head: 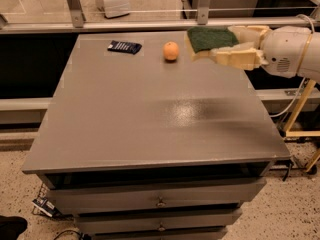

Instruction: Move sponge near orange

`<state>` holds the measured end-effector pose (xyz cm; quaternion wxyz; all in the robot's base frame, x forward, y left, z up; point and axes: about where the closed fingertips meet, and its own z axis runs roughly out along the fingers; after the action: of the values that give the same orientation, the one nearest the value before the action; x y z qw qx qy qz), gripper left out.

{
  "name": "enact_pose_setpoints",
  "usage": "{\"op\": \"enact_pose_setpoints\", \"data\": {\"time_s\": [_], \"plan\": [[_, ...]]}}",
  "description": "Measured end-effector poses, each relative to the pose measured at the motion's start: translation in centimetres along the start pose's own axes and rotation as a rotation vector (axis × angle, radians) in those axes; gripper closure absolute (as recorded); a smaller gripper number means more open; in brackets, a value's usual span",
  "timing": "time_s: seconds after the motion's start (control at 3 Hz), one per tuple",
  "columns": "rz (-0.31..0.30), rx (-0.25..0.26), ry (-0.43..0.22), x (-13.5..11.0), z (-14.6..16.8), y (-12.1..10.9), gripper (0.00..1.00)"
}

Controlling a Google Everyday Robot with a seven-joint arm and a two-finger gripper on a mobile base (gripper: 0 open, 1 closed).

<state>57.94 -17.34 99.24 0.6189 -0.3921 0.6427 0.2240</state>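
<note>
The sponge (210, 39), dark green on top with pale yellow foam below, is held in my gripper (231, 45) above the far right part of the grey table (150, 114). The gripper's cream fingers (235, 58) are shut on the sponge from the right side. The orange (171, 50), small and round, sits on the table just left of the sponge, a short gap away. The white arm reaches in from the right edge.
A small flat dark-blue packet (124, 46) lies on the table at the far left of the orange. A glass partition with metal posts (73, 6) runs behind the table. Drawers (160, 201) are below the tabletop. A pale frame stands at the right (300, 109).
</note>
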Motion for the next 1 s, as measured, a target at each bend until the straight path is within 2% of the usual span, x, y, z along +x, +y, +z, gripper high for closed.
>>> {"op": "enact_pose_setpoints", "data": {"time_s": [0.33,0.67,1.0], "plan": [[0.022,0.062,0.016,1.0,-1.4,-4.8,1.00],[0.012,0.106,0.121,1.1,-1.0,-7.8,1.00],[0.000,0.155,0.295,2.8,-0.5,-10.4,1.00]]}}
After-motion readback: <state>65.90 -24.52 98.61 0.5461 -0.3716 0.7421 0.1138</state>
